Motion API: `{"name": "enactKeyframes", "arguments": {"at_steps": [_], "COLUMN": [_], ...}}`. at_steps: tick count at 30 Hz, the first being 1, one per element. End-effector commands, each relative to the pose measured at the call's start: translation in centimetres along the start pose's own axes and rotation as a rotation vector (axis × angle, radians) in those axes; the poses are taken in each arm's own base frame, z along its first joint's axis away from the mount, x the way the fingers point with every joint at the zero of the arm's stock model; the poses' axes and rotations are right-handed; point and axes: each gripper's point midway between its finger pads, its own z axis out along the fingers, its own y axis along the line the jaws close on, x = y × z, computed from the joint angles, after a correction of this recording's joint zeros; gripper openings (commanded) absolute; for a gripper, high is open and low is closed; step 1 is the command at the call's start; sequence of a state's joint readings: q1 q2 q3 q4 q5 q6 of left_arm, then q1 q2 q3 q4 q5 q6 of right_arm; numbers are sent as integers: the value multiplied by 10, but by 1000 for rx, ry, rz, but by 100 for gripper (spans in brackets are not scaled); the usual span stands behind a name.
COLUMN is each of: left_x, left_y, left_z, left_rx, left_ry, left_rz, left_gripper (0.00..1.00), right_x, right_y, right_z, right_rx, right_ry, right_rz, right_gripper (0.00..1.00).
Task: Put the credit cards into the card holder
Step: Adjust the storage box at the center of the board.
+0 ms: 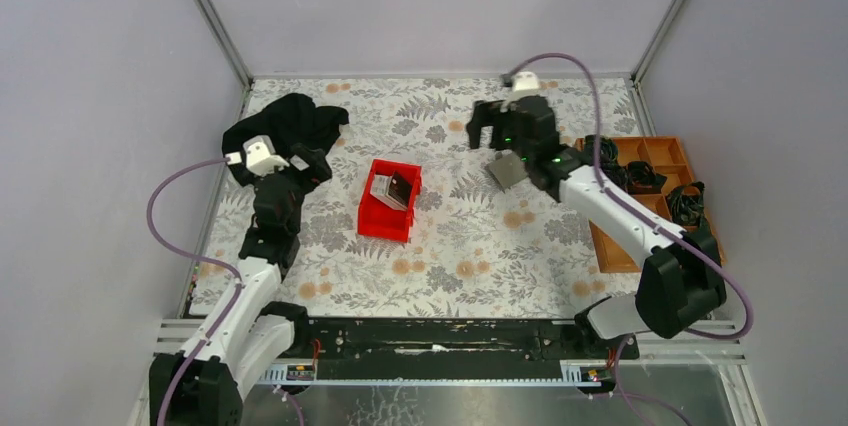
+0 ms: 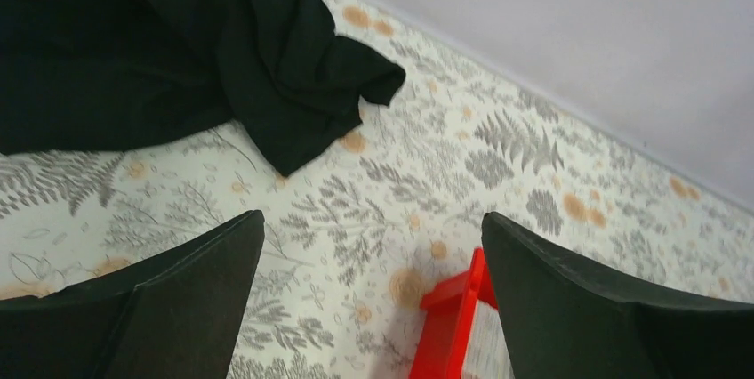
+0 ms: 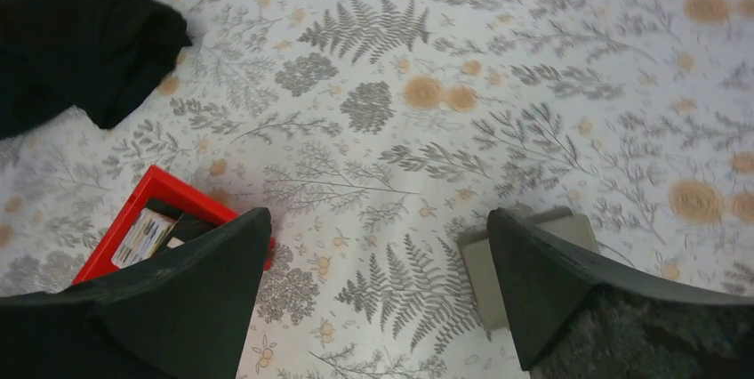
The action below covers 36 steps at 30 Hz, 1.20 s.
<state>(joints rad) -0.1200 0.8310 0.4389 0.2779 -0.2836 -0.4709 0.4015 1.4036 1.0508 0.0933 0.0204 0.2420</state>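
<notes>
My right gripper (image 3: 378, 214) has its jaws spread wide with nothing between them, above the floral table (image 1: 470, 246). The grey card holder (image 3: 485, 286) lies flat just beside one finger. My left gripper (image 2: 372, 219) is equally wide and empty, near a black cloth (image 2: 133, 50). The credit cards (image 1: 393, 188) sit in the red bin (image 1: 385, 224) between my arms.

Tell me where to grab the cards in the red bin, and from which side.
Pinch the credit cards by their raised upper edges, coming straight down from above. They seem to lean propped inside the red bin rather than lying flat, so an edge is exposed, while the bin's walls block any sideways approach. Set the fingers against the cards' broad faces.
</notes>
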Motion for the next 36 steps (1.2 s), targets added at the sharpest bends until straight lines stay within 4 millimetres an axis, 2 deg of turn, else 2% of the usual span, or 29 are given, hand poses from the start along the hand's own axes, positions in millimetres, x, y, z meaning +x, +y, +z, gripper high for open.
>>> {"name": "enactKeyframes", "arguments": {"at_steps": [1,7,13,23,26,30,36], "left_x": [15,35,63,105,116,127,138], "left_y": [-13,-34,-45,-40,-35,-31,-31], "left_z": [-3,-7,-15,-30,-33,-34,-41], "left_rx": [22,69,116,136,123,95,82], "left_ry": [84,181,284,417,441,479,521], "left_rz": [60,113,120,176,177,167,130], "left_gripper": [100,100,100,98,97,93,87], "right_x": [-21,-1,29,69,73,78,84], "right_y": [10,55,105,166,184,194,177], "right_z": [1,24,31,33,32,36,37], "right_rx": [219,10,-91,-118,-116,-84,21], "right_ry": [-57,49,146,283,297,327,348], "right_rz": [-264,-206,-222,-210,-231,-214,-194], "right_gripper": [99,99,100,79,77,72,71]}}
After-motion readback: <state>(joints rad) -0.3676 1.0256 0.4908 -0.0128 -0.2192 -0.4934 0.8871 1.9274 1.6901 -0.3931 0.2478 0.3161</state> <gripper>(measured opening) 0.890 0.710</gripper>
